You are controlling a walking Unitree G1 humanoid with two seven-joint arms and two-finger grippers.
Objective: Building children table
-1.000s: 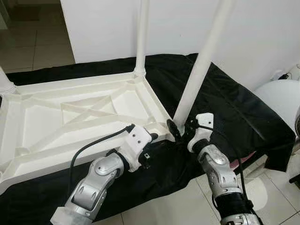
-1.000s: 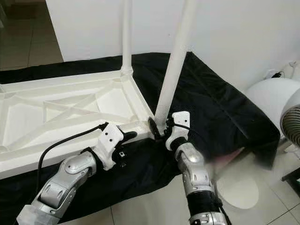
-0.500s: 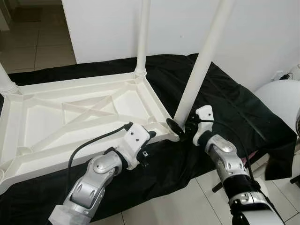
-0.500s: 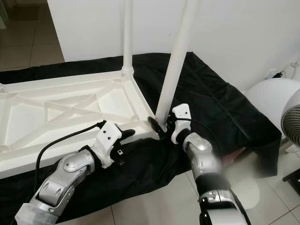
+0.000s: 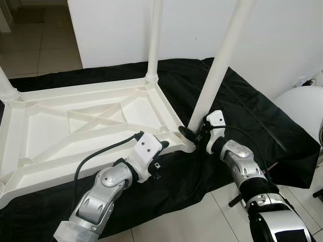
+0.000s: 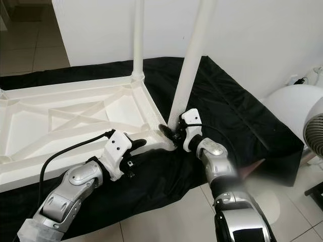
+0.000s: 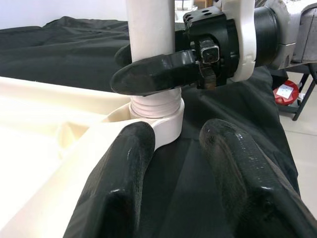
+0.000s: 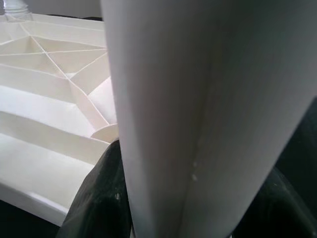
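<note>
The white plastic table top (image 5: 75, 126) lies upside down on a black cloth (image 5: 252, 116). A far leg (image 5: 154, 35) stands upright in its corner socket. The near-right leg (image 5: 222, 65) rises at a slight tilt from its socket (image 7: 158, 116). My right gripper (image 5: 194, 132) is shut on that leg just above the socket, a black finger (image 7: 153, 74) on each side. My left gripper (image 5: 159, 151) is open at the table's near rim, a short way left of that corner. One of its fingers (image 7: 124, 163) rests on the white rim, the other over the cloth.
A third leg stub (image 5: 6, 88) stands at the far-left corner. A white rounded appliance (image 5: 303, 111) sits to the right on the tiled floor (image 5: 40, 45). The white wall (image 5: 282, 35) is close behind. The cloth hangs over the support's front edge.
My right gripper has stayed at the leg's base; its forearm swung to the right. The left gripper stays at the rim.
</note>
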